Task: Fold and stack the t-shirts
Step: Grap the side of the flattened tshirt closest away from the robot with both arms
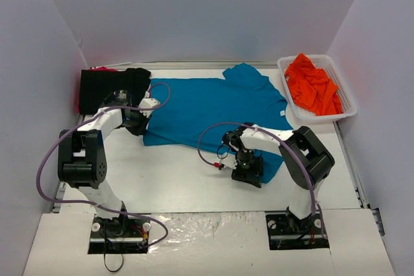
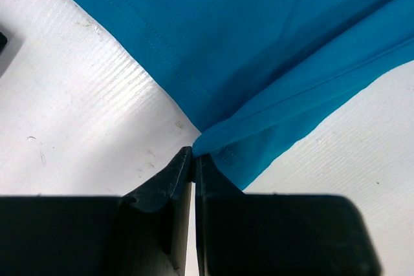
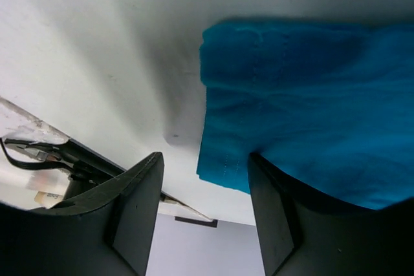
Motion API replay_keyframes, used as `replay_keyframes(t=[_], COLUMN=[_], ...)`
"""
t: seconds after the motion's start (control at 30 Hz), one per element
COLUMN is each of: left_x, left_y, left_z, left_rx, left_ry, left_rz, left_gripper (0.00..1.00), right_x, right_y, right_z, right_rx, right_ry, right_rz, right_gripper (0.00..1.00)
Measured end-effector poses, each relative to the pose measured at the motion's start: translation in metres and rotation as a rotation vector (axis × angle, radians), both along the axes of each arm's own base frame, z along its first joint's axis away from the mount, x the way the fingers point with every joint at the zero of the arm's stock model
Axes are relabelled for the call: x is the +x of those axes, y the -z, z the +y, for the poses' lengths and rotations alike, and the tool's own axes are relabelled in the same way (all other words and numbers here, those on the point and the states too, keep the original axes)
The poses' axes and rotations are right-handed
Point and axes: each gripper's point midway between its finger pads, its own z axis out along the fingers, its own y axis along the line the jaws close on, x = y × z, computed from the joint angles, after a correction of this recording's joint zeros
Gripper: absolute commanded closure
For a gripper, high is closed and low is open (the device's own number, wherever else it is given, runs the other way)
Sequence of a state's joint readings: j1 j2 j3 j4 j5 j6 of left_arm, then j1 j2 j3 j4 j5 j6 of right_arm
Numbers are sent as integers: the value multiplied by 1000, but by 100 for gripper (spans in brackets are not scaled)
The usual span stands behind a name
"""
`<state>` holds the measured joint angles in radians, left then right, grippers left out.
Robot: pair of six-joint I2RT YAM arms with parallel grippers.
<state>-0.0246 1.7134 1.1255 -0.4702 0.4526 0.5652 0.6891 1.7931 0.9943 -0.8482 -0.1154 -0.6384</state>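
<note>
I reckon it's early going; one black t-shirt (image 1: 113,85) looks folded at upper left of the bench (image 1: 181,172); orange t-shirts (image 1: 314,88) sit heaped in the basket (image 1: 286,82), upper right; the teal t-shirt (image 1: 213,111) lies spread mid-frame, mostly smooth, unfolded; my left jaws pinch its lower-left corner; my right jaws stand spread over its lower-right hem.

High rear overview; wrist cameras close on the shared teal t-shirt (image 1: 213,105), probably downward.

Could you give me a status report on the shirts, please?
Status: left pincer shut on teal t-shirt corner; right pincer open over its near edge; black t-shirt close beside left pincer.
</note>
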Motion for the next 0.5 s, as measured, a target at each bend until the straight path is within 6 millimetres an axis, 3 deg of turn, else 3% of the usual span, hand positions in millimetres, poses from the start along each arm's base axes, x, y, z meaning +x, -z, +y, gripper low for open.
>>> replay_keyframes(t=[0.2,0.27,0.4,0.43,0.5], left_x=[-1,-2,-7,-9,-14], left_y=[1,2,6,8,11], left_z=[-1,-1,-2,-2,-2], left_rx=[-5,-7,-13,-13,-13], left_ry=[2,2,5,5,5], left_rz=[1,5,12,16,27], left_gripper=[97,98,98,98,98], right_x=[4,7,10,11,12], right_y=[2,3,5,5,5], right_z=[0,-2,-6,-7,-8], right_rx=[-62,-87,-138,-145,-151], right_ry=[-7,-16,-23,-21,-16], right_rz=[-68,-86,-112,-116,-123], right_gripper=[59,72,82,92,99])
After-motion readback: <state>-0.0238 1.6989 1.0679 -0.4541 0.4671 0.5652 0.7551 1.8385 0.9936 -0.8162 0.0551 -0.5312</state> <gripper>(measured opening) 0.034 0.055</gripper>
